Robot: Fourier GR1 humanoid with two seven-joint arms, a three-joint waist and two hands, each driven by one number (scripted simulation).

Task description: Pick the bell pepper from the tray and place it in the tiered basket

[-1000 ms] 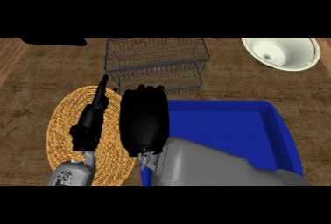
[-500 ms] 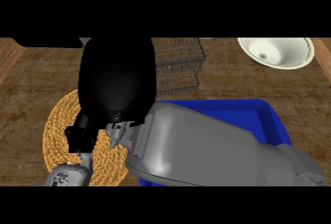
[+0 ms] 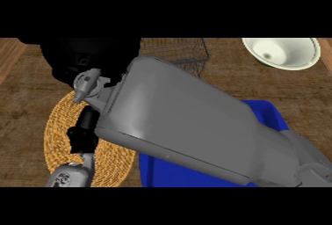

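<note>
The left hand [image 3: 84,132] shows low at the view's left, a narrow black shape above its grey wrist, lying over a round woven mat [image 3: 57,127]. Most of it is hidden, so I cannot tell whether it is open or closed, and nothing shows in its hold.

Beside it the right forearm [image 3: 188,123] fills the middle of the view, its long axis running from lower right up to upper left. It covers most of the blue tray [image 3: 269,116], of which only the right side and a lower strip show.

The bell pepper is nowhere in view. It may lie in the covered part of the tray or sit inside the right hand.

The right hand [image 3: 81,57] is a dark mass at the upper left, past the mat. Its shape does not reveal whether it is closed on anything.

Just to its right, at the far edge of the wooden counter [image 3: 26,110], stands the wire tiered basket [image 3: 178,50]. A white bowl [image 3: 282,52] sits further right.

The right hand is much the nearer to the basket. If it carries the pepper, the coming move is likely a short shift rightward over the wire rim.
</note>
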